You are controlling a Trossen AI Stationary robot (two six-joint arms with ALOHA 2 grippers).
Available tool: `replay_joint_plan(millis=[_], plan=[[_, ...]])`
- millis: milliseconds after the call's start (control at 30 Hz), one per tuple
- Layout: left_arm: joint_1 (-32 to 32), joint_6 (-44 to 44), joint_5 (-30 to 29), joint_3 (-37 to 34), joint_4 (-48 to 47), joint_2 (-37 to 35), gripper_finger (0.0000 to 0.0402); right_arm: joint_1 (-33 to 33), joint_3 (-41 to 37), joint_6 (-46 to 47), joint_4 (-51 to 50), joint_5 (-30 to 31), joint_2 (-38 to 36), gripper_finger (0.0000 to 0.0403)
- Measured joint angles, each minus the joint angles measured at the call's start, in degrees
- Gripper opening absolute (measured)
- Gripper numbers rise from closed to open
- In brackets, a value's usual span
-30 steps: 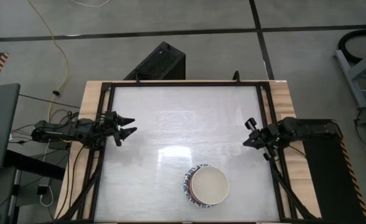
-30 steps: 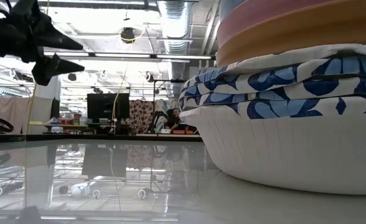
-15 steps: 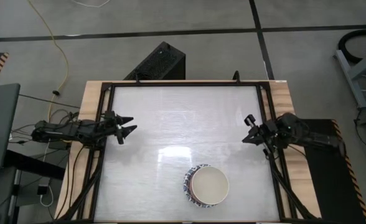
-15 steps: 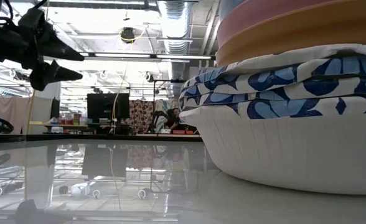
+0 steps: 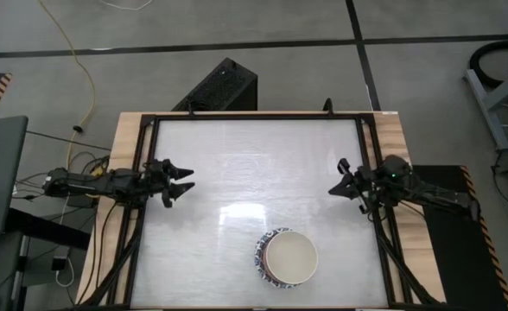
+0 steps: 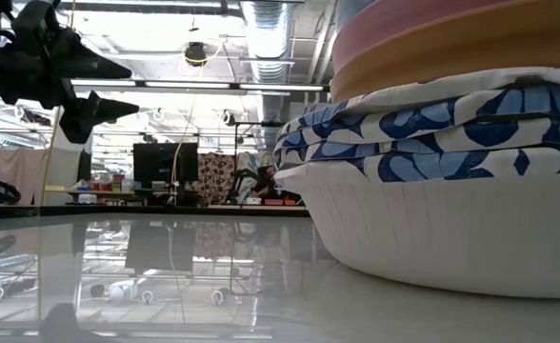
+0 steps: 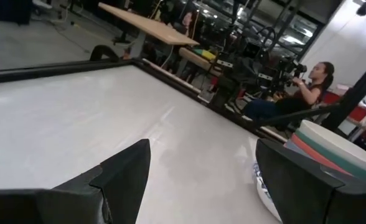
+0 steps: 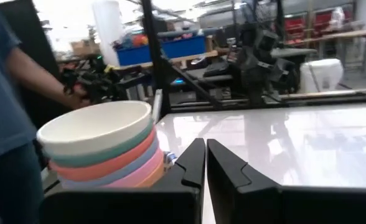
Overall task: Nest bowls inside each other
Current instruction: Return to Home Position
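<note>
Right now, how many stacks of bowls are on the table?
1. The stack stands low in the high view, just right of centre, white bowl on top; no loose bowls show.

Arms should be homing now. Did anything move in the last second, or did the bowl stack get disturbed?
The right gripper crept slightly inward from the right edge of the table, jaws shut. The left gripper nudged a little inward at the left edge, jaws open. Nothing was gripped or let go. The stack of bowls, a cream-white one on top, stayed put.
</note>
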Motion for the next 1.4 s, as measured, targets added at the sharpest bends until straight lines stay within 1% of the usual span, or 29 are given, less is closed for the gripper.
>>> replay_joint_plan(millis=[133,300,400,567,1400], plan=[[0.0,-0.7,-0.4,0.0,0.0,0.0,0.0281,0.8,0.0,0.5,-0.4,2.8,0.2,0.0038],[0.0,-1.3,-0.8,0.0,0.0,0.0,0.0281,1.0,0.0,-4.1,-0.4,4.2,0.2,0.0038],[0.0,0.6,-0.7,0.0,-0.1,0.0,0.0281,1.0,0.0,-4.8,-0.8,7.4,0.2,0.0038],[0.0,0.7,-0.5,0.0,-0.1,0.1,0.0281,1.0,0.0,-5.0,-1.2,12.3,0.2,0.0038],[0.0,0.8,-0.4,-0.1,-0.1,0.1,0.0281,1.0,0.0,-5.8,-1.3,12.6,0.2,0.0038]])
